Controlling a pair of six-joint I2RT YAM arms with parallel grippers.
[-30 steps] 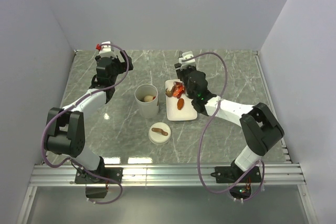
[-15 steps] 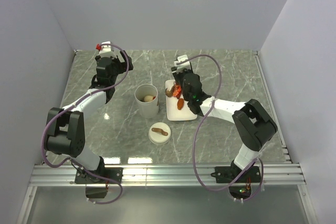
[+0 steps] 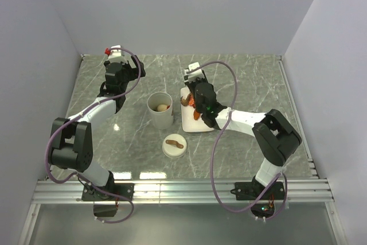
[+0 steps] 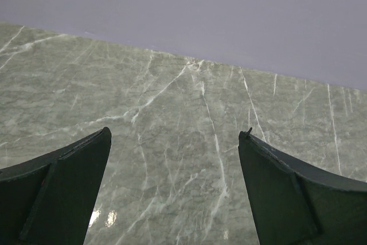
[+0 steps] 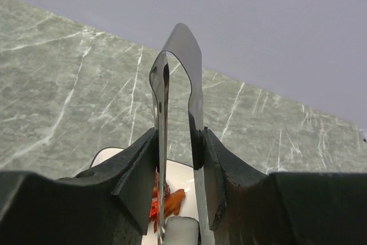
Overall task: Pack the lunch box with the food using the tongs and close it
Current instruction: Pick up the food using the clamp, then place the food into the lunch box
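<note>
Nearest to the arm bases lies the round cream lid [image 3: 169,150] with its brown strap handle up. It is on the table [image 3: 252,90], well apart from the right gripper [image 3: 198,97], on the near-left side of it. A little farther stands the lunch box [image 3: 160,120], upright and uncovered, with a beige ball [image 3: 163,107] inside. It stands just to the left of the right gripper, not touching it.

Under the right gripper is the white plate [image 3: 203,124]. A brown piece [image 3: 196,114] lies on it just on the near side of the gripper. In the right wrist view, the red-orange pieces [image 5: 172,199] lie on the plate below the fingers [image 5: 140,170].

The right gripper is clenched on the tongs [image 5: 192,78]. The two metal arms are pressed between the fingers, and the joined end rises as a loop above them. The lower tips are hidden, so I cannot tell if they hold any food.

Farthest, at the left back of the table, the left gripper [image 4: 175,134] is released. Its fingers stand wide apart over bare marble and grasp nothing. All the task's things are well to the right of it and nearer.
</note>
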